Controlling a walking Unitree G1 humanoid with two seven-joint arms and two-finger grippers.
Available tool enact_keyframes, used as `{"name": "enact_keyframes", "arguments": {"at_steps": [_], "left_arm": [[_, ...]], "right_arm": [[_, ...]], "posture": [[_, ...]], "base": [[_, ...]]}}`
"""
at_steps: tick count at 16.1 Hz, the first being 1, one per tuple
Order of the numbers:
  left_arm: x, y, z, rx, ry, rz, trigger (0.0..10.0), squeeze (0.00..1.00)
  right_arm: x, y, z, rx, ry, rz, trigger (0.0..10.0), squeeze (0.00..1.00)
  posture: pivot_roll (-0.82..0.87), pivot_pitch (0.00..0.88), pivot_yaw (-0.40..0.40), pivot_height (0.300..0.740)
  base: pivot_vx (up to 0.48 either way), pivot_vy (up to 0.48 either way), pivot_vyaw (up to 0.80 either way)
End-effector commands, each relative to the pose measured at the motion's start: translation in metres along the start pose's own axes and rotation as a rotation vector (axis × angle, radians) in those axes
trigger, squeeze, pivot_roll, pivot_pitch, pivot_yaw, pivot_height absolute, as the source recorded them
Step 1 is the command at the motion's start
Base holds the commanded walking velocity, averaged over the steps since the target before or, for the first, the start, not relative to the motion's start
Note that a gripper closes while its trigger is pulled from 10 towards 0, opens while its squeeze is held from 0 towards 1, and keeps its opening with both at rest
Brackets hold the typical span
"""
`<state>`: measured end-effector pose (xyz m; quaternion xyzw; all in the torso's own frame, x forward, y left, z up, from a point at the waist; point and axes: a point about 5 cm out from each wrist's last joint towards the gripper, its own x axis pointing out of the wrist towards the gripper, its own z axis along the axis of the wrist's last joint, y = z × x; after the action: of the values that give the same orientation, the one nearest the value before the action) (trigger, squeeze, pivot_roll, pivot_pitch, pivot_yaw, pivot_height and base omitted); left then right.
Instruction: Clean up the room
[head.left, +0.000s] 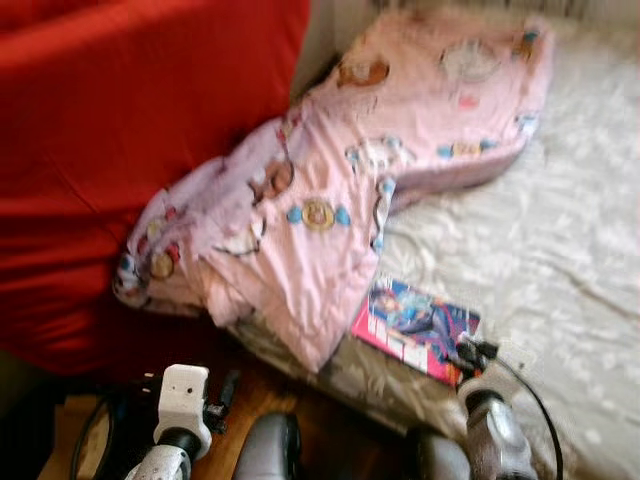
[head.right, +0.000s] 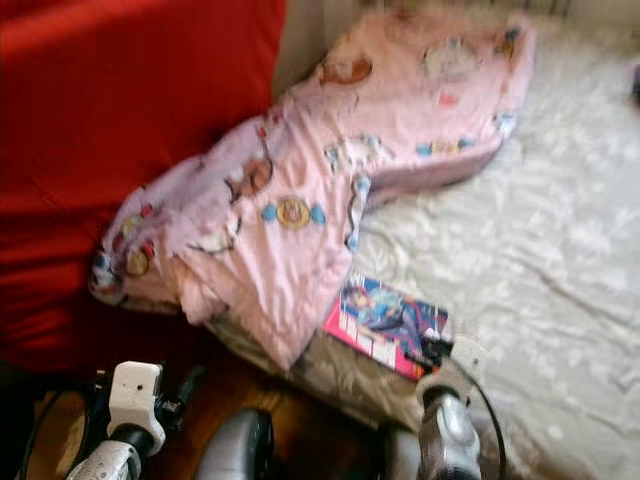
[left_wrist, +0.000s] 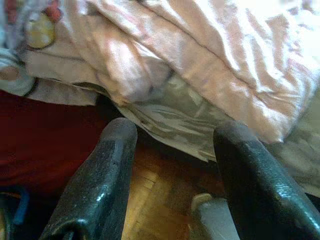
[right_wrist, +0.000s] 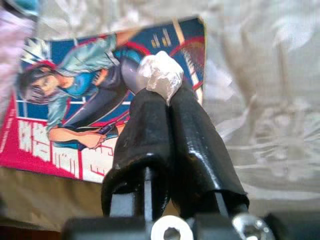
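at the bed's near edge, the right pincer (right_wrist: 161, 92) pinches a light, crushable paper wad (right_wrist: 160, 75); left pincer (left_wrist: 175, 155) spread wide.

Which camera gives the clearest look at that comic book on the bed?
Right wrist view: the comic book cover shows large, behind the right gripper, shut on a white wad. Both eye views show it small and blurred.

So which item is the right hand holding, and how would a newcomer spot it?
Start at the bed with the pale patterned sheet and find the comic book at its near edge, beside the pink blanket. Just above the book, the right hand is shut on a small crumpled white wad, the only white scrap there.
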<state>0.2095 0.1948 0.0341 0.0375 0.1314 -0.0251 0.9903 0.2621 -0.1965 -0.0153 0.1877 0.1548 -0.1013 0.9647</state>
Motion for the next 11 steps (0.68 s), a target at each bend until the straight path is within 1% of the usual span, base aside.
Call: {"name": "enact_keyframes", "arguments": {"at_steps": [1,3,4,5,6,7,9,11], "left_arm": [[-0.003,0.006,-0.012,0.011,0.043,0.035,10.0,0.0],[0.007,0.006,-0.029,-0.028,0.091,0.059,10.0,0.0],[0.012,0.004,-0.037,-0.042,0.114,0.061,10.0,0.0],[0.016,0.001,-0.042,-0.044,0.136,0.055,10.0,0.0],[0.02,-0.001,-0.046,-0.045,0.151,0.05,10.0,0.0],[0.023,-0.002,-0.051,-0.046,0.175,0.045,10.0,0.0],[0.026,-0.003,-0.062,-0.03,0.232,0.036,10.0,0.0],[0.022,-0.004,-0.076,-0.011,0.306,0.035,10.0,0.0]], "right_arm": [[-0.01,-0.001,-0.013,-0.043,0.026,0.025,10.0,0.0],[-0.028,-0.012,-0.036,-0.073,0.101,0.022,10.0,0.0],[-0.035,-0.02,-0.043,-0.033,0.116,-0.001,10.0,0.0],[-0.039,-0.026,-0.048,-0.037,0.142,-0.028,10.0,0.0],[-0.041,-0.029,-0.052,-0.07,0.18,-0.045,10.0,0.0],[-0.043,-0.028,-0.057,-0.105,0.224,-0.037,10.0,0.0],[-0.046,-0.023,-0.068,-0.176,0.319,0.017,10.0,0.0],[-0.048,-0.025,-0.073,-0.199,0.38,0.018,10.0,0.0]], "posture": [[0.11,0.011,0.054,0.636],[0.06,0.0,0.053,0.636],[0.05,0.0,0.052,0.636],[0.04,0.0,0.052,0.641],[0.04,0.0,0.052,0.651],[0.03,0.0,0.05,0.661],[0.03,0.0,0.041,0.681],[0.03,0.0,0.037,0.701]], "base": [[0.0,0.0,0.0],[0.0,0.0,0.0],[0.0,0.0,0.0],[0.0,0.0,0.0],[0.0,0.0,0.0],[0.0,0.0,0.0],[0.0,0.0,0.0],[0.0,0.0,0.0]]}}
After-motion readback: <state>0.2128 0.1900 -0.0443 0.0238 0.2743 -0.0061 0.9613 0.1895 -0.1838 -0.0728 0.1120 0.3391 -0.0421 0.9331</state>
